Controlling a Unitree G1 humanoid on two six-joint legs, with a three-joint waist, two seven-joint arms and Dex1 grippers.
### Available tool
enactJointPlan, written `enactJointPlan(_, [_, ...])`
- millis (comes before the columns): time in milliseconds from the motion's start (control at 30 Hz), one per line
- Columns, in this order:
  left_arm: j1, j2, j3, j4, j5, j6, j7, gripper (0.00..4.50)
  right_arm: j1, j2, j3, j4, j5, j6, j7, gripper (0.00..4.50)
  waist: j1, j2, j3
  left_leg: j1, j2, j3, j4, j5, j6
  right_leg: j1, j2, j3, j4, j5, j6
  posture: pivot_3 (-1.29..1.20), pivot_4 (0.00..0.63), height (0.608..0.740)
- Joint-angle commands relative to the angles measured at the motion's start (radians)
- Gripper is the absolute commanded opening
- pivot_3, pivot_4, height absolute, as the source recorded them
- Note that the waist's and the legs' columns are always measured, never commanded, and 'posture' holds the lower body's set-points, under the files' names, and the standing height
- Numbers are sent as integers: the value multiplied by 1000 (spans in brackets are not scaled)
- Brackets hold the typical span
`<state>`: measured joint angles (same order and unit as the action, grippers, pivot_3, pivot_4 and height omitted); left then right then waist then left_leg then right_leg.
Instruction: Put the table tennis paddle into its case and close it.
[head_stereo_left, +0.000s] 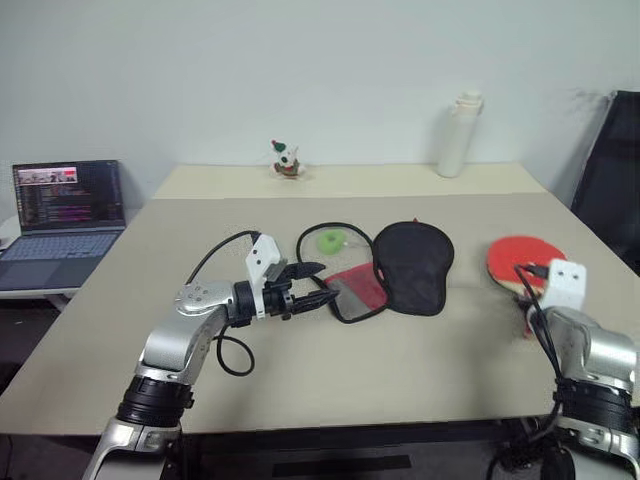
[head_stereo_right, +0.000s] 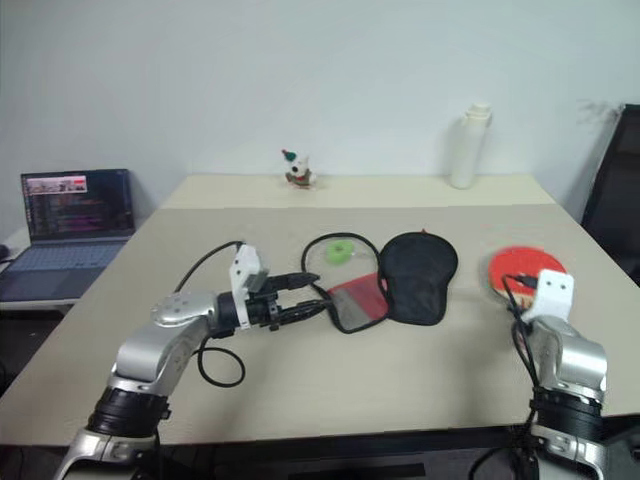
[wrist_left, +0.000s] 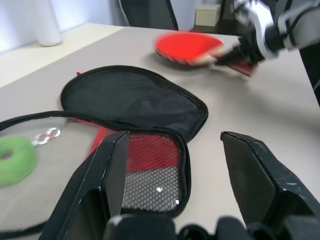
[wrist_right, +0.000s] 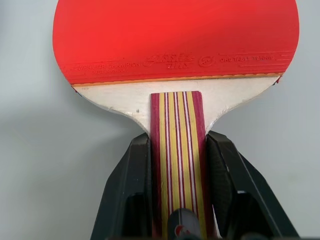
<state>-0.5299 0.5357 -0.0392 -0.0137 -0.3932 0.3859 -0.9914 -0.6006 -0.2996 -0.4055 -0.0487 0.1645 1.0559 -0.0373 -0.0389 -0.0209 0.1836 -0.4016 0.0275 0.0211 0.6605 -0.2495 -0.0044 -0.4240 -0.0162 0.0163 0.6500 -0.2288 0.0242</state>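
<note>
- Beige table (head_stereo_left: 300, 380): case (head_stereo_left: 400, 265) lies unzipped at centre, black flap on the right, red mesh half on the left.
- Table tennis paddle (wrist_right: 175, 45) at right, handle toward the robot, red blade pointing away.
- Right gripper (wrist_right: 175, 165) clamps the handle.
- Left gripper (wrist_left: 175, 175) spread, at case's mesh edge.

Only readable-ish stuff is on the table tennis paddle (wrist_right: 175, 37): a line of small embossed lettering runs along the lower edge of the red rubber, with a round logo mark toward 3 o'clock, but I can't make out the words. The laptop (head_stereo_left: 66, 212) screen text is too tiny to read.
</note>
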Motion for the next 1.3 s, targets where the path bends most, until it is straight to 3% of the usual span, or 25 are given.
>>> enactJointPlan(33, [3, 6, 14, -54, -9, -6, 7, 3165, -75, 51, 51, -136, 38, 36, -6, 1112, -4, 0, 0, 0, 1, 0, 0, 0, 0, 0, 2, 0, 0, 0, 0, 0, 150, 740])
enactJointPlan(367, [13, 1, 11, -57, -3, -11, 14, 3165, -117, 231, 125, -34, 25, -34, -66, 1112, 10, 0, 0, -1, 0, 2, -1, 0, 0, 0, -1, -1, -2, 0, 0, 0, 150, 740])
enactJointPlan(833, [31, 7, 9, -71, -1, -17, 22, 3165, -227, 255, 176, 345, -5, -278, -63, 1112, 6, 1, 0, 0, 0, 5, -1, 0, 0, -1, 0, 0, -2, 3, -4, 0, 150, 740])
enactJointPlan(1167, [40, 10, 11, -70, 0, -19, 22, 3165, -245, 236, 184, 484, -24, -377, -67, 1112, 6, 1, 0, 0, 0, 5, -1, 0, 0, -1, -1, 0, -2, 3, -4, 0, 150, 740])
enactJointPlan(1200, [40, 11, 12, -69, 1, -20, 22, 3165, -242, 237, 187, 480, -25, -378, -65, 1839, 6, 1, 0, 0, 0, 5, -1, 0, 0, -1, -1, 0, -2, 3, -4, 0, 150, 740])
enactJointPlan(1300, [40, 11, 11, -66, 2, -21, 22, 3165, -231, 241, 199, 455, -26, -372, -58, 2731, 6, 1, 0, 0, 0, 5, -1, 0, 0, -1, -1, 0, -2, 3, -4, 0, 150, 740])
